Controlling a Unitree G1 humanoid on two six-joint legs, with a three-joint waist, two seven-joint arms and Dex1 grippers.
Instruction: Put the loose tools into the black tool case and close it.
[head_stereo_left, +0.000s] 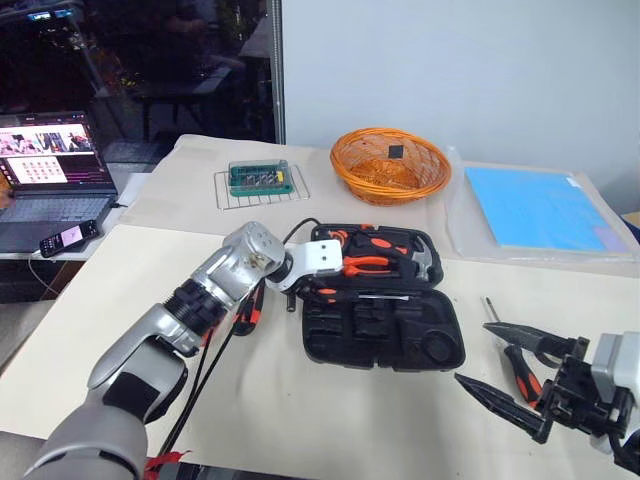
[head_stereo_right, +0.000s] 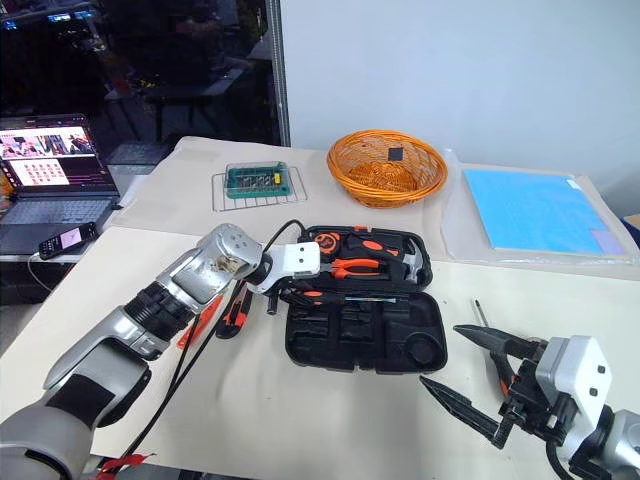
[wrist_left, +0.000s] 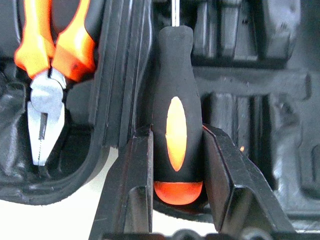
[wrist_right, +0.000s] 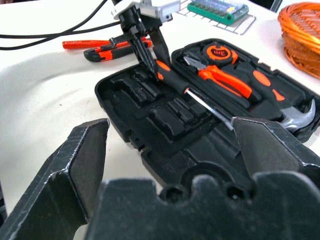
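The left gripper (wrist_left: 177, 165) had its jaws clamped on the handle of a long black-and-orange-handled screwdriver (head_stereo_left: 362, 296), which lay across the open black textured plastic tool case (head_stereo_left: 385, 335) at the middle of the tabletop (head_stereo_left: 330, 420), long axis running left to right, handle left, steel shaft pointing right. The right gripper (head_stereo_left: 512, 368), jaws wide apart and holding nothing, hung at the near right beside a second black-and-orange screwdriver (head_stereo_left: 520, 369) lying on the tabletop, tip pointing far. Left of the case lay a thin red tool (wrist_right: 80, 44) and an orange-and-black utility knife (wrist_right: 105, 51).
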